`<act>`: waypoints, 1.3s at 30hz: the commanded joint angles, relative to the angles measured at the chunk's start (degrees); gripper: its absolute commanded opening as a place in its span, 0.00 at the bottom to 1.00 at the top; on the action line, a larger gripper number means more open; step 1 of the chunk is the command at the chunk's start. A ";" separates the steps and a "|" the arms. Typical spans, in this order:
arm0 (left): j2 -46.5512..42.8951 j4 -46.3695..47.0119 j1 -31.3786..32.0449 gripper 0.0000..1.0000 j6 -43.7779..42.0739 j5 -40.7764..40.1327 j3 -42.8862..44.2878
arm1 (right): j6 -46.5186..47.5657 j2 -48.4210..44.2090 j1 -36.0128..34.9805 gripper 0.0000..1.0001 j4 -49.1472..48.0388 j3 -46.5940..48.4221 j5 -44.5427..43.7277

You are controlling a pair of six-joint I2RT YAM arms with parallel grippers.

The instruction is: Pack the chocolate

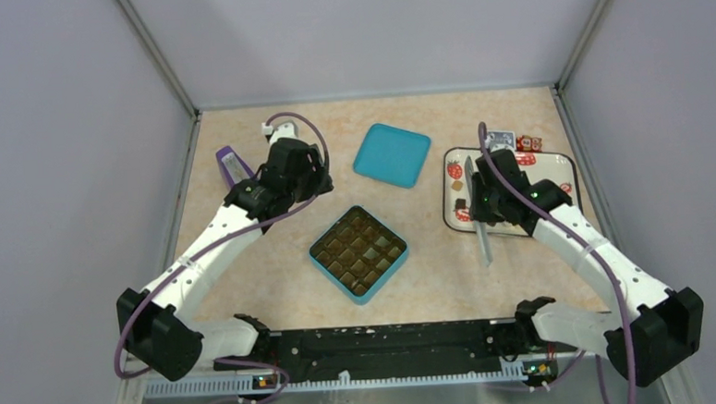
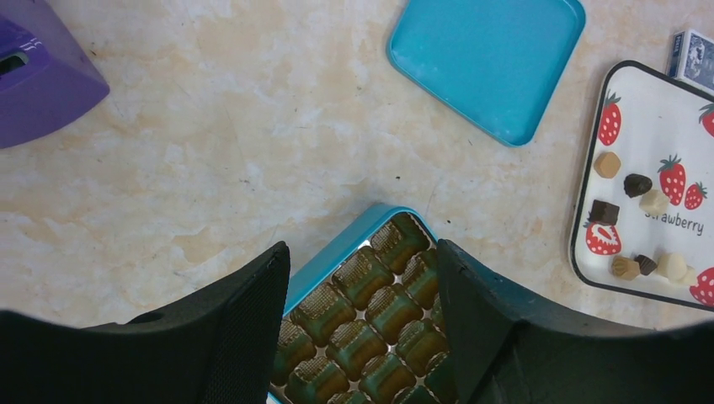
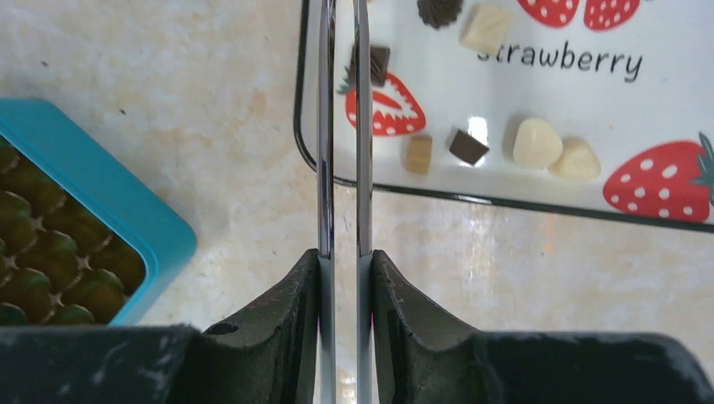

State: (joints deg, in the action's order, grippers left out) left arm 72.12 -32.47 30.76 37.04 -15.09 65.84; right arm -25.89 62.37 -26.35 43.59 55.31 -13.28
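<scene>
The right claw (image 3: pixel 345 261) is pinched narrow on a pair of metal tweezers (image 3: pixel 364 126), squeezing the two blades close together with a slim gap between them. The blades reach over the rim of the strawberry-print tray (image 3: pixel 438 195), which sits just right of the teal box (image 1: pixel 358 254). Their tips run out of the wrist view, so I cannot tell whether they hold anything. A dark square piece (image 3: pixel 379 63) lies right against one blade. The chocolate (image 2: pixel 637 183) is all on that tray: dark, tan and cream bits scattered loosely, several of them near the tray edge that faces the box. The left claw (image 2: pixel 362 248) hovers wide and holds nothing, above the box's far left corner. The box's moulded cells look unfilled, as far as the views show. Its teal lid (image 1: pixel 391 154) lies just beyond the box on the table (image 1: pixel 246 263). By my judgement the packing has barely begun: every visible piece has yet to cross to the box, and the lid goes on last.
</scene>
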 commanded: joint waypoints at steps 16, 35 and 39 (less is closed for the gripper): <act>-0.52 2.10 -1.05 0.69 -4.69 -3.34 2.03 | 0.73 4.22 1.03 0.34 8.55 5.57 4.19; -0.50 2.58 -1.34 0.69 -4.85 -2.85 0.76 | -1.68 8.87 1.02 0.42 9.74 6.95 0.75; -0.27 2.85 -1.40 0.69 -4.78 -2.91 0.14 | -1.69 9.54 1.04 0.42 8.94 6.45 -0.99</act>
State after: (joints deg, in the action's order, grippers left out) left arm 72.16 -32.47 29.67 32.82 -17.45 65.91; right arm -26.83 71.05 -25.69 54.39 60.14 -11.49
